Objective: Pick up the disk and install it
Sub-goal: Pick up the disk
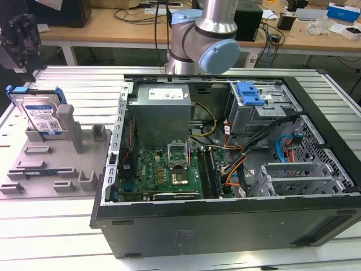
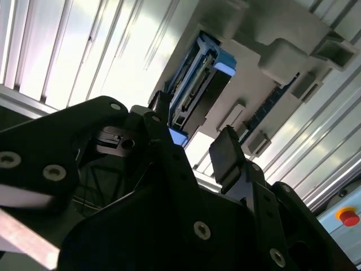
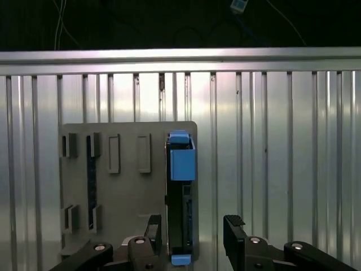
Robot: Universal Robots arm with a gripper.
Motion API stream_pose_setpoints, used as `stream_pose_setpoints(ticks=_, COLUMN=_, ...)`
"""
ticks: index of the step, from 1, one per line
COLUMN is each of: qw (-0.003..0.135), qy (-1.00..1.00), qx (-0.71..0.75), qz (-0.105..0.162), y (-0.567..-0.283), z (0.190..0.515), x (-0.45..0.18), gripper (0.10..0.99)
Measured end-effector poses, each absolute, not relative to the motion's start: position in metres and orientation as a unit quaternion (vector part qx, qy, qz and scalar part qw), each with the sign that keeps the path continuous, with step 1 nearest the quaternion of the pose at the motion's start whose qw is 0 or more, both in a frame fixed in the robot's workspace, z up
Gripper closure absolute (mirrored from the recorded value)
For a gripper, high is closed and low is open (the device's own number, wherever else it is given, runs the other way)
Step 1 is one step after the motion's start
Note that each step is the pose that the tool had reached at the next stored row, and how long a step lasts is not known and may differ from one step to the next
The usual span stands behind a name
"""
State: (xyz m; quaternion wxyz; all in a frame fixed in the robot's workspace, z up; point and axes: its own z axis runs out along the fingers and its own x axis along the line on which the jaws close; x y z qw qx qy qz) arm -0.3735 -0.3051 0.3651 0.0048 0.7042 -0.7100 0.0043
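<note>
One ribbed aluminium table (image 1: 56, 237) carried everything, and wooden benches (image 1: 113, 25) strewn with cables stood in the room behind it. Taking the grey holder plate (image 1: 51, 164) lying flat on that table as the landmark, the open black computer case (image 1: 225, 220) sat just beside it on the exterior view's right, lid off. Its green board, grey power-supply box (image 1: 161, 113) and blue latch (image 1: 251, 93) on a metal cage were all exposed. The arm's silver and pale-blue joint (image 1: 208, 39) rose behind the case, well away from the plate.

The disk (image 1: 40, 116) stood on edge in a slot at the plate's far corner, not in the case. Its blue carrier frame wrapped its edges and its white-and-blue label faced the exterior camera. The print on the label was too small to read.

In the first wrist view the gripper (image 3: 193, 221) hung over the plate with its black fingers (image 3: 234, 223) apart, one on each side of the upright disk (image 3: 181, 186), a gap showing on both sides. In the second wrist view the disk (image 2: 197, 84) lay beyond the spread fingers (image 2: 225, 152). A red button (image 2: 348, 215) showed at the table's edge, well off the plate.
</note>
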Motion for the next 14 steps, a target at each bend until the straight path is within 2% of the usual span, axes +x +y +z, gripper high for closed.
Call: stream_pose_setpoints(ticks=14, qw=0.005, qy=-0.689, qx=0.725, qz=0.005, y=-0.305, z=0.352, x=-0.403, gripper=0.529)
